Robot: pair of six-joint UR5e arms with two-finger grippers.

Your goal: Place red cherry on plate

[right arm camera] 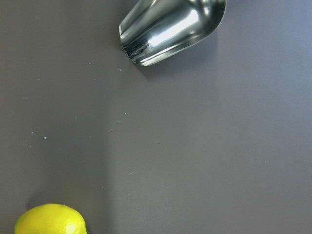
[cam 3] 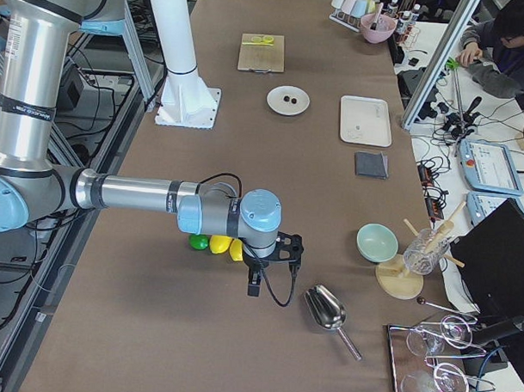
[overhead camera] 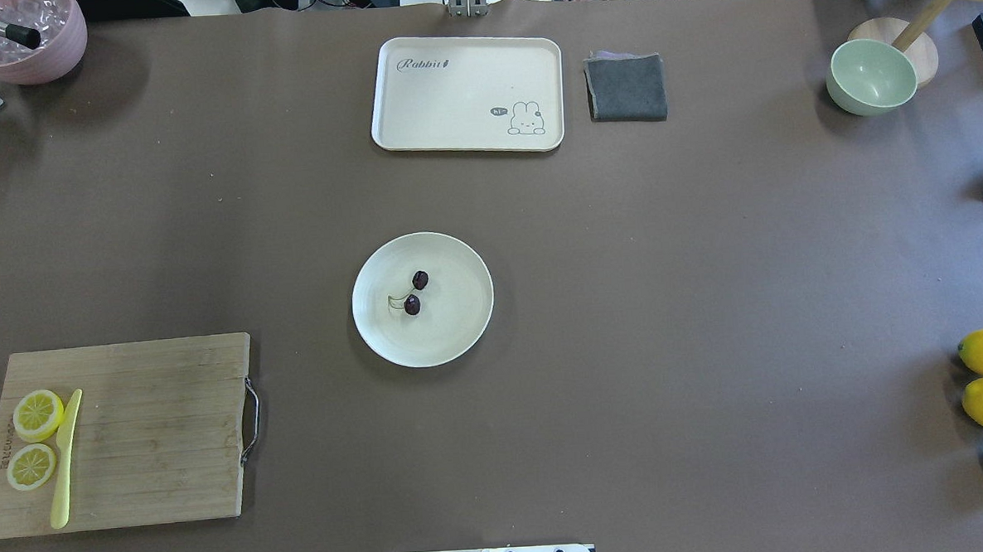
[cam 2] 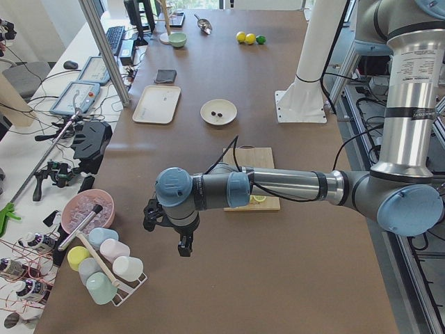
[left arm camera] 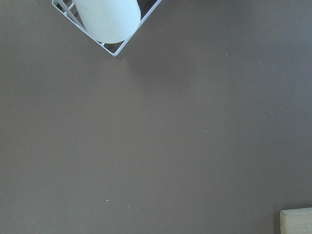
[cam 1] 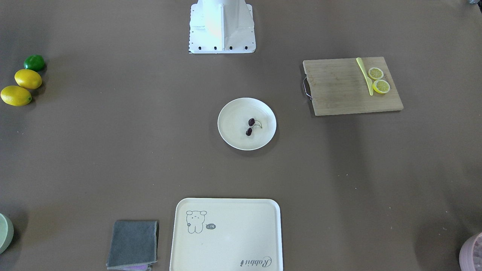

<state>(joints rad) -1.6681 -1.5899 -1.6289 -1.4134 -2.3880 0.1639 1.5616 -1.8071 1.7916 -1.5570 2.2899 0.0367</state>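
Jaws first: whether mine are parted or closed I cannot tell, since my left gripper (cam 2: 184,247) and right gripper (cam 3: 253,286) show only from the table ends, each hanging low over its own end, well apart from the work. Between them the wide matte brown table (overhead camera: 708,300) carries a rectangular cream tray with a cartoon drawing (overhead camera: 451,103), a slatted bamboo cutting board (overhead camera: 149,424), and the round cream-white shallow plate (overhead camera: 460,327), whose raised rim should stop small fruit rolling off. The red cherry (overhead camera: 412,304), two tiny dark maroon balls on thin greenish stems, lies inside it near the centre; I judge the task done.
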